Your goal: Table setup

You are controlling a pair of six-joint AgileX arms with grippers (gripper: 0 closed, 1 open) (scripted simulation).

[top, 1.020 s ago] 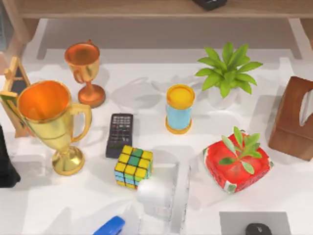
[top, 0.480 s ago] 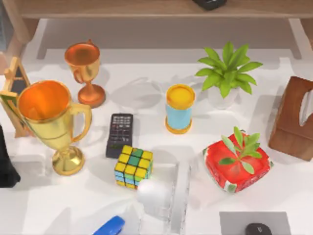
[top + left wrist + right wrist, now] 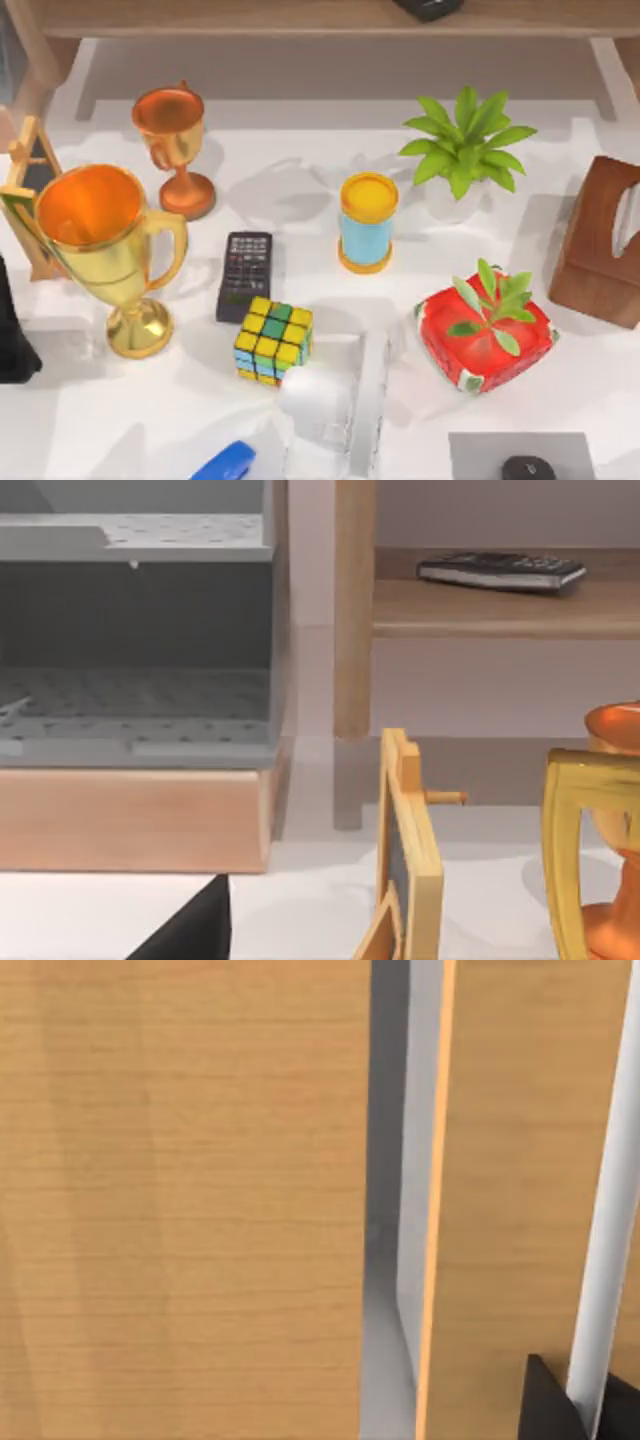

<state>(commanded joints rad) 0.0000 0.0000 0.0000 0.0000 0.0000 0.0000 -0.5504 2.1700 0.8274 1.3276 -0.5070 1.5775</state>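
The white table (image 3: 300, 180) fills the top view, with a light wooden shelf (image 3: 250, 18) along its far edge; a black device (image 3: 430, 8) lies on that shelf. At the table's left edge stands a small wooden easel board (image 3: 30, 190), and a dark part of the left arm (image 3: 10, 345) sits just nearer. Beside the board rises a large gold trophy (image 3: 100, 250), with a smaller copper trophy (image 3: 172, 145) farther back. A black remote (image 3: 244, 275) lies flat near the middle, a colour cube (image 3: 273, 340) just in front of it, and a blue object (image 3: 225, 463) at the near edge. A blue cup with a yellow lid (image 3: 367, 222) stands upright at the centre. Toward the right are a green plant in a white pot (image 3: 463, 150), a red watermelon-patterned planter (image 3: 485, 335) and, at the right edge, a brown tissue box (image 3: 600, 240). A dark mouse (image 3: 528, 468) rests on a grey pad (image 3: 480, 450) at the near right corner.

The left wrist view shows a grey cabinet (image 3: 130, 630); the right wrist view faces wood panels (image 3: 180, 1200). Whether the left gripper or right gripper is spread or pressed together cannot be told.
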